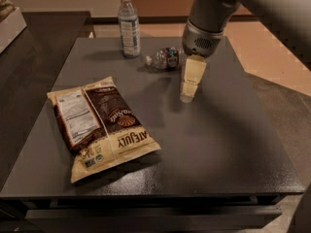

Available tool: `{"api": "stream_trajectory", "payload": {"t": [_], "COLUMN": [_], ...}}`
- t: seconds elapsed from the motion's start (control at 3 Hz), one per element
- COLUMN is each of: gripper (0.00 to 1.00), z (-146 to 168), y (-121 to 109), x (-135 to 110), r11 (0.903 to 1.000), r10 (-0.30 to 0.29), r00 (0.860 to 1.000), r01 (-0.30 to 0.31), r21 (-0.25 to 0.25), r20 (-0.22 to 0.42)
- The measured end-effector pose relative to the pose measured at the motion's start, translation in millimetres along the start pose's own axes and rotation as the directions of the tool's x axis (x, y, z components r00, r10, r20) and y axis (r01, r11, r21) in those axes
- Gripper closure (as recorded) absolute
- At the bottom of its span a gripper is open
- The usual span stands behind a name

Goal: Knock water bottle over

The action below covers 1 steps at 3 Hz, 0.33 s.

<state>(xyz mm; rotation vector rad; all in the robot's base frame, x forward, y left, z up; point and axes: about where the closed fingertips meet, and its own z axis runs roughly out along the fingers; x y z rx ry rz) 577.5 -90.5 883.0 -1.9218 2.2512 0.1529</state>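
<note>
One hand point(187, 97), cream-coloured, hangs from a grey wrist housing point(206, 25) over the far middle of the counter point(218, 144). It points down, with its tip low above the dark surface. It shows as a single pale column, so I cannot tell whether it is apart or together, and it grips nothing that can be seen.

At about 11 o'clock from the hand's tip, just beside its upper part, the water bottle point(165, 58) lies on its side on the counter. Its long axis runs almost straight across, from 9 o'clock to 3 o'clock. The white cap points toward 9 o'clock, and the base end goes in under the wrist housing at 3 o'clock. The housing does not touch the bottle. The dark label band shows on the bottle near that base end.

Farther out, at about 10 o'clock from the water bottle, a taller slim bottle point(129, 25) with a pale label stands upright near the counter's far edge.

Well apart, at about 8 o'clock from the hand, a brown and cream snack bag point(99, 125) lies flat on the near left part of the counter.
</note>
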Motion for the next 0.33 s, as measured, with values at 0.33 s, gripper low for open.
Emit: {"api": "stream_trajectory", "payload": {"t": [0.33], "gripper": [0.0], "z": [0.0], "y": [0.0], "x": [0.0], "r11": [1.0], "r10": [0.0], "r00": [1.0], "r01": [0.0], "r21": [0.0], "r20": [0.0]}}
